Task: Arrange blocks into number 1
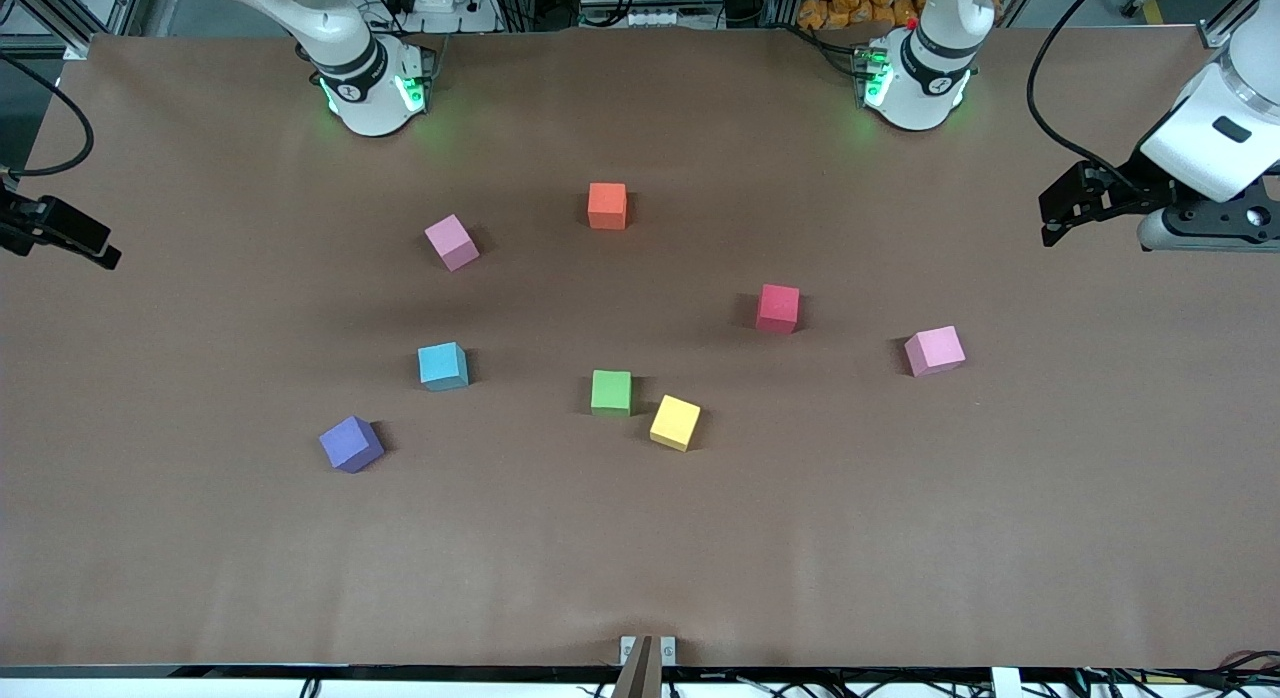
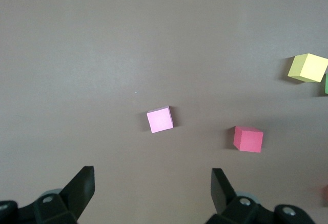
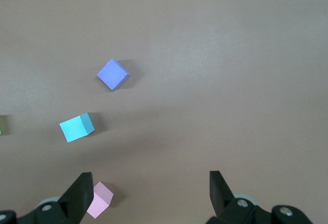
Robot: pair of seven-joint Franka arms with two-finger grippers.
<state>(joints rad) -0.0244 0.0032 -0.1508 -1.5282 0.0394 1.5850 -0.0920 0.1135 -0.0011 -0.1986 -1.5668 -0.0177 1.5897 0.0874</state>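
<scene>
orange cube point(image 1: 607, 205), red cube point(image 1: 778, 308), light blue cube point(image 1: 442, 366), yellow cube point(image 1: 675, 422), perhaps purple cube point(image 1: 351, 444)

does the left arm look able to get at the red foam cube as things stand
Probably yes: the left gripper hangs open and empty over the table's left-arm end, and the red foam cube stands alone with bare brown table around it, nothing stacked on it.

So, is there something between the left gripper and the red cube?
Yes, partly. A pink cube lies on the table between the open left gripper, at its end of the table, and the red cube. Nothing else stands near that path.
</scene>
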